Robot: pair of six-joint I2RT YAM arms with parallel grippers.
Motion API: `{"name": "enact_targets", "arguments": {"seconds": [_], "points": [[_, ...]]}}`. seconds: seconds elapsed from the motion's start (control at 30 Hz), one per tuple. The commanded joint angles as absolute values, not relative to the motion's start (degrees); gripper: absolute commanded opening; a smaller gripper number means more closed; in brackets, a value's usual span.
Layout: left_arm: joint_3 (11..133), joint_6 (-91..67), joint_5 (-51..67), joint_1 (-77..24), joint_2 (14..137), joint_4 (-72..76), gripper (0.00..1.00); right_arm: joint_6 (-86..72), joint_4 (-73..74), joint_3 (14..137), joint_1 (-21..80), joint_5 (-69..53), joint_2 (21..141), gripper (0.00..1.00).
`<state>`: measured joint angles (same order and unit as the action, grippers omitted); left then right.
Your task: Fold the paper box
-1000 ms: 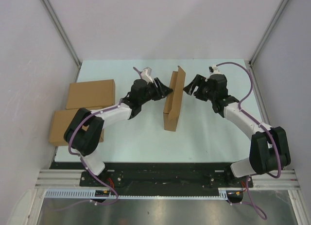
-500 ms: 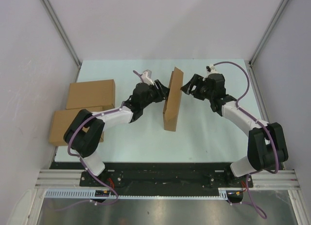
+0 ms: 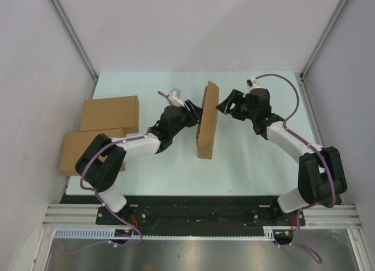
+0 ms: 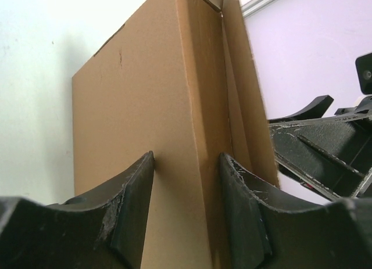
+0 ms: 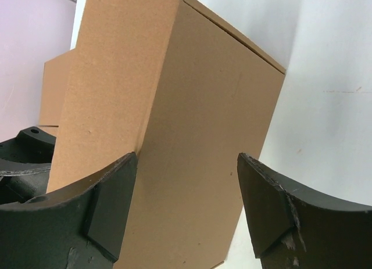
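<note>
The paper box (image 3: 206, 122) stands on one long narrow side in the middle of the table, its broad faces turned left and right and its lid still standing out from the body. My left gripper (image 3: 196, 114) is partly closed on the box wall, with its tips at the box's left broad face. In the left wrist view the box (image 4: 133, 106) fills the space beyond the left gripper (image 4: 187, 164), and its wall sits between the fingers. My right gripper (image 3: 221, 106) is wide open at the upper right face. In the right wrist view the box (image 5: 192, 106) lies just beyond the right gripper (image 5: 187, 164).
Two finished flat brown boxes (image 3: 109, 113) (image 3: 76, 151) lie at the table's left edge, behind my left arm. Pale table surface (image 3: 252, 160) shows to the right of the box and in front of it. Grey walls enclose the table on three sides.
The flap that stood out at the box's far end still stands out. My right gripper has moved left up to the box. My left gripper has crept closer to the left face.
</note>
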<state>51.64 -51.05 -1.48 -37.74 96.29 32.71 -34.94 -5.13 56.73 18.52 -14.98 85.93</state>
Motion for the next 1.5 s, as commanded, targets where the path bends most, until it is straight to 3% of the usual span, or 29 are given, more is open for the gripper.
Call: {"name": "enact_targets", "arguments": {"seconds": [0.0,0.73,1.17,1.47], "points": [[47.9,-52.4,1.4,-41.0,96.0,23.7,0.53,-34.0,-2.2,57.8,18.5,-14.6,83.7,0.75],[49.7,-51.1,0.2,-35.6,90.9,20.0,0.66,-35.5,-2.2,57.8,13.2,-13.4,80.7,0.76],[50.8,-51.0,3.0,-35.7,92.0,21.0,0.64,-35.8,-3.0,57.8,13.8,-14.0,80.6,0.76],[52.6,-49.4,2.1,-35.8,88.8,18.9,0.68,-35.0,-1.7,57.8,14.0,-13.4,79.2,0.76]]}}
